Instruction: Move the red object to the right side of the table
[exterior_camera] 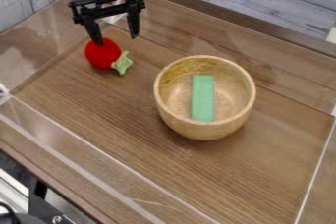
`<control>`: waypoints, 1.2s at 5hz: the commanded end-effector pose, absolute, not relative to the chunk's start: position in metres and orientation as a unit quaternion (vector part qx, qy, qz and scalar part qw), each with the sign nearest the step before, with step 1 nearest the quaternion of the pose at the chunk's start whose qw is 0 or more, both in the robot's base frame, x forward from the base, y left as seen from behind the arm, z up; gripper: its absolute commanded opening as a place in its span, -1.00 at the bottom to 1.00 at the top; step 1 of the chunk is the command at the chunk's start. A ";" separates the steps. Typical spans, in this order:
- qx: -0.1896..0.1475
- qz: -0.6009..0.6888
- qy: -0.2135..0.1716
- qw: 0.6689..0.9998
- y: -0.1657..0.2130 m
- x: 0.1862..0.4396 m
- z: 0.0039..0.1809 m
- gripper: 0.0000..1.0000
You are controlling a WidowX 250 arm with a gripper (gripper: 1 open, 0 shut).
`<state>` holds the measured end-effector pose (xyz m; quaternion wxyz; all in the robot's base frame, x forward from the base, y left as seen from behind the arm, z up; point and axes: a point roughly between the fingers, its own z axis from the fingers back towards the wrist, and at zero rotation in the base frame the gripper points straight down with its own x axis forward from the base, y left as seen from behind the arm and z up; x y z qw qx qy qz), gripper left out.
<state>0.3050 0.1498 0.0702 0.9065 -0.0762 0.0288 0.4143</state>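
Observation:
The red object [102, 54] is a small round toy fruit with a pale green leafy tip [124, 65], lying on the brown wood-grain table [118, 130] at the left. My black gripper [108, 31] hangs right above and slightly behind it, pointing down. Its fingers [134, 23] are spread wide, the left one at the fruit's top and the right one off to its right, with nothing between them. The left finger partly overlaps the fruit's top in this view.
A wooden bowl [205, 118] stands right of the fruit, with a flat green block [203, 97] lying inside. Clear acrylic walls [92, 174] edge the table on all sides. Bare wood lies in front of the bowl and along the right.

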 end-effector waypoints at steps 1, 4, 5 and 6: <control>-0.081 0.456 -0.003 0.886 0.165 0.310 0.086 1.00; -0.093 0.533 -0.018 0.841 0.164 0.314 0.057 1.00; -0.095 0.528 -0.023 0.843 0.154 0.322 0.074 1.00; -0.096 0.521 -0.027 0.848 0.144 0.331 0.091 1.00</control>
